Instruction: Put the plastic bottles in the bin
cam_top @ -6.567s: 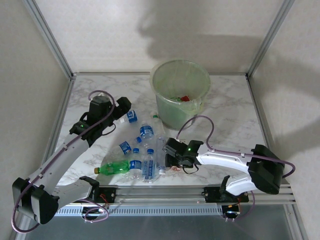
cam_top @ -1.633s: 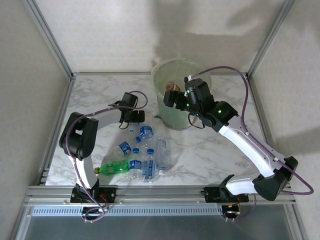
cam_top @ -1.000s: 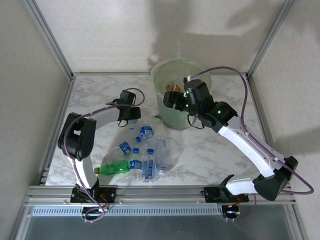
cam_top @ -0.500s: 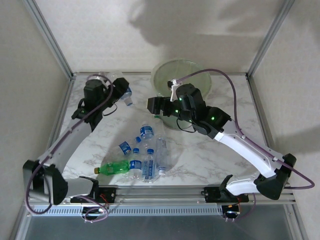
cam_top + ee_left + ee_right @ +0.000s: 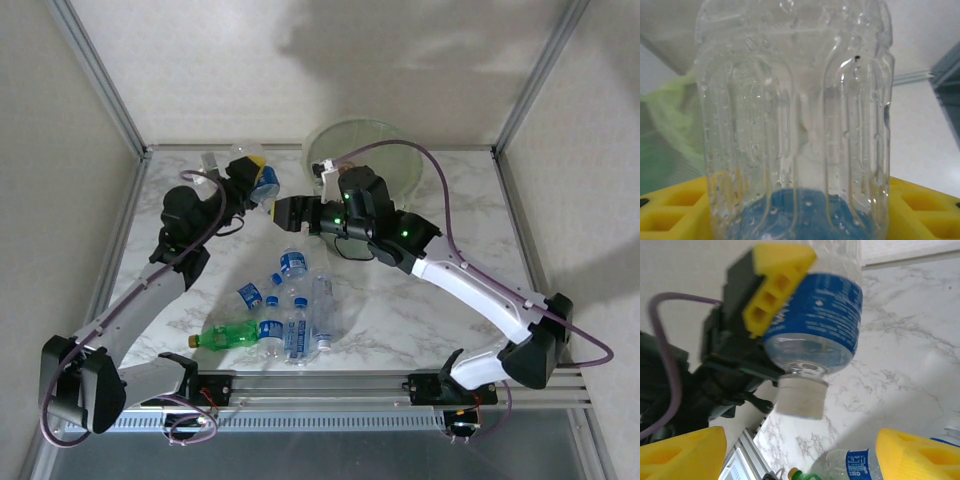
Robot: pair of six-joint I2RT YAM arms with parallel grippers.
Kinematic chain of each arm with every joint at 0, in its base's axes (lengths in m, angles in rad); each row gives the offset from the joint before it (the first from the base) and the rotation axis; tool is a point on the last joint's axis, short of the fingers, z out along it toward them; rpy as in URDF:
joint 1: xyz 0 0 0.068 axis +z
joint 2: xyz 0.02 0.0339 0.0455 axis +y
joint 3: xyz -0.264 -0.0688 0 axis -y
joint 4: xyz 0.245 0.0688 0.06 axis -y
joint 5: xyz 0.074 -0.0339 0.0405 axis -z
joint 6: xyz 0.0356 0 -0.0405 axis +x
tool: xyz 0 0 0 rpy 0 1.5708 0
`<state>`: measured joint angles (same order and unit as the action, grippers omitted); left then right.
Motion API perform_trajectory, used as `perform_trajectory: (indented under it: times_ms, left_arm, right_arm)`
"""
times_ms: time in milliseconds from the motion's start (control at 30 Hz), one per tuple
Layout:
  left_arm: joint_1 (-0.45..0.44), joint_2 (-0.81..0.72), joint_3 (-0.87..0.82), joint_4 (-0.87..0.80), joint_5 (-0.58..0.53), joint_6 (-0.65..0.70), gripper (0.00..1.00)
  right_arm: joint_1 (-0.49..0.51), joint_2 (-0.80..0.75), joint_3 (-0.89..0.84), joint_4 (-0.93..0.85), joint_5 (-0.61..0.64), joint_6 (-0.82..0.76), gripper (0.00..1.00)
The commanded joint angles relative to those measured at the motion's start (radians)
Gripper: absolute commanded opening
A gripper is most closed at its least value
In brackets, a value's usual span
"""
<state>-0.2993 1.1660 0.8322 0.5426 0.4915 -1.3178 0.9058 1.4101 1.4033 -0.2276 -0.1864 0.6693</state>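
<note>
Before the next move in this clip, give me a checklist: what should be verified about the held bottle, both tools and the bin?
1. The left tool shut on the blue-labelled bottle: ok, yellow pads clamp its label end.
2. Bottle above the bin: not ok, it hangs over the table, left of the bin.
3. The right tool open: ok, fingers spread, facing the cap, not touching it.
4. Way to the bin free: not ok, the right arm lies between bottle and bin.
5. Grip firm enough to carry: cannot tell.
6. The table bottles binned: not ok, a cluster lies near the front edge.
</note>
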Motion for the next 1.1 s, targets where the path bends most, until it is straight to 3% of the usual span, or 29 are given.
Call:
perform_trajectory:
  times_ms: [0,200,567,900,1067]
  left_arm:
    - [-0.024,-0.025,0.042,0.132,0.041,-0.029,0.59]
    - [-0.039,-0.022,0.046,0.174,0.057,-0.016,0.59]
    - [-0.046,-0.012,0.038,0.2,0.081,-0.012,0.59]
    - [-0.051,-0.008,0.03,0.193,0.081,-0.004,0.58]
    - [-0.051,-0.015,0.034,0.17,0.073,0.013,0.72]
  right_arm:
    - [-0.004,0.01,0.023,0.063,-0.061,0.041,0.76]
    - [-0.01,0.036,0.042,0.062,-0.075,0.061,0.7]
    - [-0.022,0.057,0.059,0.066,-0.067,0.071,0.44]
    - [-0.025,0.052,0.059,0.056,-0.055,0.06,0.28]
    - [-0.025,0.039,0.053,0.041,-0.035,0.052,0.22]
